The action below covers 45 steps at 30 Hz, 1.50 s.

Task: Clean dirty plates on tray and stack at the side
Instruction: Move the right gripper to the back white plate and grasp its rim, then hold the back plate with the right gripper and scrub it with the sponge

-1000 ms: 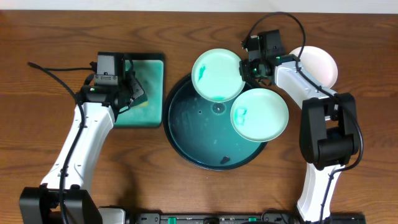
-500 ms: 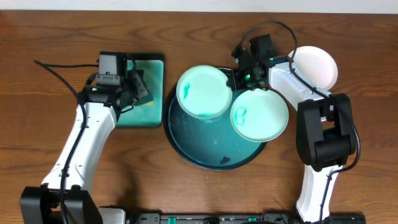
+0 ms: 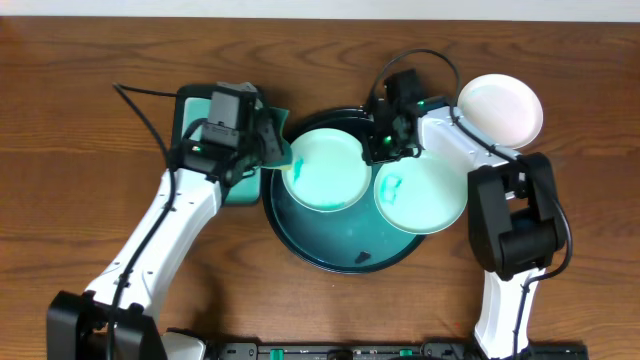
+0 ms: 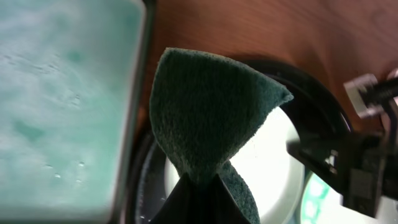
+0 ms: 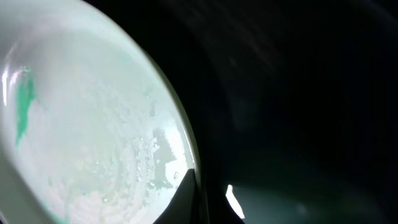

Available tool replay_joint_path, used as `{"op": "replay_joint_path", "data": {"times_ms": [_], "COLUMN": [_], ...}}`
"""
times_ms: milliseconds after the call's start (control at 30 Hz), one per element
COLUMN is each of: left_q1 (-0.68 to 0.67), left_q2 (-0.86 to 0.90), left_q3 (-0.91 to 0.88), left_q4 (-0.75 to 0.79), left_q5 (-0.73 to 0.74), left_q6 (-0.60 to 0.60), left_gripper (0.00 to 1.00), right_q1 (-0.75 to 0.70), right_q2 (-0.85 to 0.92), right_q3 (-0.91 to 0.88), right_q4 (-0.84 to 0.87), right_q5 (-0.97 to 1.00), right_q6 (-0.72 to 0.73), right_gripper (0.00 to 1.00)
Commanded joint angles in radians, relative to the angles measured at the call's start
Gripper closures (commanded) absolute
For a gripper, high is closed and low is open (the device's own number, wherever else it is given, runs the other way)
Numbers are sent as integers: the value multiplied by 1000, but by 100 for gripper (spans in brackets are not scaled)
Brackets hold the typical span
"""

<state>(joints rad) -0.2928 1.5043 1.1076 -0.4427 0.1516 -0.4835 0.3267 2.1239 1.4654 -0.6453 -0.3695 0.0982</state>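
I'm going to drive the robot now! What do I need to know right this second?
The right claw is shut on the rim of the held plate, over the tray.
The left claw is shut on the green sponge, at that plate's left edge.
The second plate lies on the tray's right rim, with a teal smear.
The white plate sits on the table at the right and looks clean.
Left: scrub both smeared plates, stack them by the white one.
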Motion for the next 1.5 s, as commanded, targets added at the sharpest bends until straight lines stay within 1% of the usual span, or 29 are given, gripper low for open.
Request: {"op": "replay_joint_path", "data": {"times_ms": [0, 133, 233, 333, 467, 600, 767, 833, 900, 967, 1000, 1067, 1133, 1167, 1233, 1267, 1333, 1433, 1467], "left_q1": [-35, -79, -116, -149, -164, -150, -122, -111, -104, -103, -103, -114, -119, -119, -120, -122, -130, -139, -139], "left_q2": [49, 127, 182, 225, 296, 353, 342, 328, 311, 293, 285, 262, 259, 260, 271, 278, 293, 316, 338], "left_q3": [2, 2, 2, 2, 2, 2, 2, 3, 6, 11, 15, 16, 16, 16, 15, 15, 15, 10, 8], "left_q4": [8, 35, 82, 113, 122, 58, -38, -59, -66, -63, -58, -17, 33, 65, 125, 153, 176, 175, 163], "left_q5": [2, 4, 50, 32, -71, -168, -345, -431, -481, -484, -475, -367, -198, -80, 110, 180, 227, 204, 167], "left_q6": [-56, -105, -106, -121, -132, -131, -127, -104, -86, -82, -82, -82, -82, -82, -83, -83, -83, -57, -44], "left_gripper": [93, 93, 93, 93, 93, 93, 93, 93, 93, 93, 93, 93, 93, 93, 93, 93, 93, 93, 93], "right_q1": [39, 70, 79, 79, 79, 78, 78, 78, 77, 77, 77, 77, 77, 77, 77, 77, 77, 77, 77], "right_q2": [-27, -27, -27, -27, -27, -27, -27, -27, -27, -27, -27, -27, -27, -27, -27, -27, -27, -27, -27], "right_q3": [-11, -11, -11, -11, -11, -11, -11, -11, -11, -11, -11, -11, -11, -11, -11, -11, -11, -11, -11], "right_q4": [32, 42, 31, 23, 23, 8, 2, 2, 2, 2, 2, 2, 2, 2, 2, 2, 2, 2, 3], "right_q5": [9, 111, 128, 128, 129, 130, 130, 130, 130, 130, 130, 130, 130, 130, 130, 130, 130, 130, 131], "right_q6": [2, 28, 29, 29, 29, 28, 29, 29, 29, 29, 28, 29, 29, 29, 29, 29, 29, 29, 28], "right_gripper": [99, 99, 99, 99, 99, 99, 99, 99, 99, 99, 99, 99, 99, 99, 99, 99, 99, 99, 99]}}
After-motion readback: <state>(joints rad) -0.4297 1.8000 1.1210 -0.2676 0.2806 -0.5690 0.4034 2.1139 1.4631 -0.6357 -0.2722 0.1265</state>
